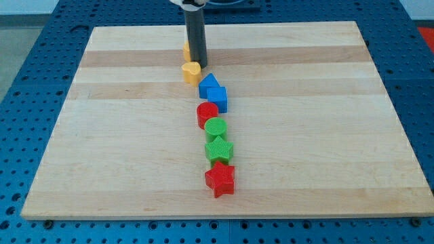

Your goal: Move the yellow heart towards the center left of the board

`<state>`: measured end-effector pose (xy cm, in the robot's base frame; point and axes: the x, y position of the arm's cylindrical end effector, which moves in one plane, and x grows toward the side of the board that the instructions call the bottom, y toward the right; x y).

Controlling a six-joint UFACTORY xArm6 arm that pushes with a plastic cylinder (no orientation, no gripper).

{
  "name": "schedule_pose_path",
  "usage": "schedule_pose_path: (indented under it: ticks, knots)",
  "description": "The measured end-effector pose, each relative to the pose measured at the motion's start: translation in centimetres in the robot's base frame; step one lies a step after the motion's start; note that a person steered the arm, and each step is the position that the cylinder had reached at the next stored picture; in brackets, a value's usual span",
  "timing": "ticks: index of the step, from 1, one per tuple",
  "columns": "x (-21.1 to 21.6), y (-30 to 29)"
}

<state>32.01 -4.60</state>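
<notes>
Pale wooden board (122, 135), banded in lighter and darker planks, laid on a blue perforated table (27, 41). Bare wood across the whole left half of the view.

Near mid-width, a crooked column of small plastic blocks, all placed here against the yellow heart-shaped block (192, 71). Heart itself: upper middle of the board, well short of the centre left. Just above it toward the view's top, and slightly left, a second yellow block (185, 50), mostly hidden behind the rod, shape not readable. Straight dark rod (196, 37) dropping in from the top edge; my tip (198, 64) at the heart's upper right rim, touching or nearly so, contact not certain. No fingers or jaws on this arm, so nothing open, nothing closed, nothing held.

Right of the heart and a little lower: blue triangular block (209, 83), then blue cube (218, 99) against it, just below. Below the heart and slightly right: red round block (207, 114), touching the blue cube's lower left. Beneath that, green round block (215, 127), green ribbed block (219, 149) of star-like outline, and red star-shaped block (220, 179) farthest from the heart, each pressed against the next.

Right half of the board: bare wood out to the blue table.
</notes>
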Motion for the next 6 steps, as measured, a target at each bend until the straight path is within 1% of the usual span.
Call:
schedule_pose_path:
  ticks: [1,2,4,5,6]
  knots:
    - [0.9,2.6]
    - [1.8,2.0]
    - [2.5,-8.8]
    - [2.6,-8.0]
    - [3.3,-3.7]
